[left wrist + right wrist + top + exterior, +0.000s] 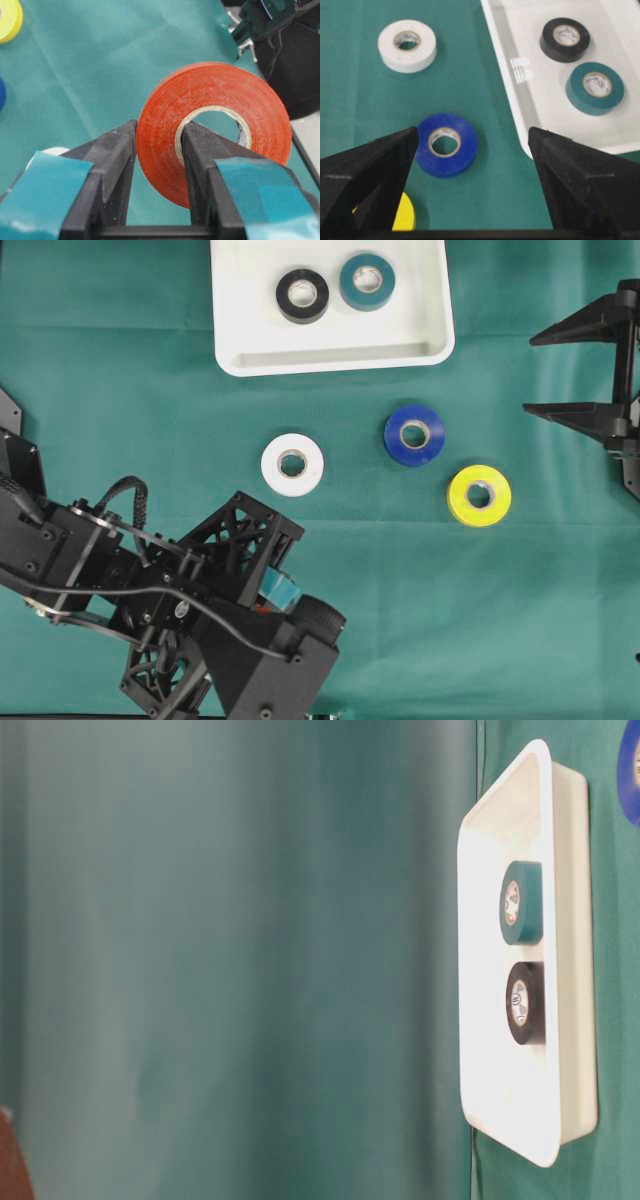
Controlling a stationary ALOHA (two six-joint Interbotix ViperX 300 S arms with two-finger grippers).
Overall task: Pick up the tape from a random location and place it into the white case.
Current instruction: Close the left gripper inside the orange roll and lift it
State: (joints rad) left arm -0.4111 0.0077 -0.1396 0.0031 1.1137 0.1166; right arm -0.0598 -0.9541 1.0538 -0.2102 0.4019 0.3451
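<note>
White plastic case point(236, 335) at the far edge of the green-clothed counter point(480, 620) already holds a black tape roll point(302, 295) and a teal one point(366, 281). An orange tape roll point(212, 127) is clamped by its wall in the left gripper point(159, 150) at the near left, well short of the case. White point(292, 464), blue point(414, 434) and yellow point(479, 495) rolls lie on the cloth, the right gripper point(472, 142) hangs wide open and empty (core printing is too small to read).
</note>
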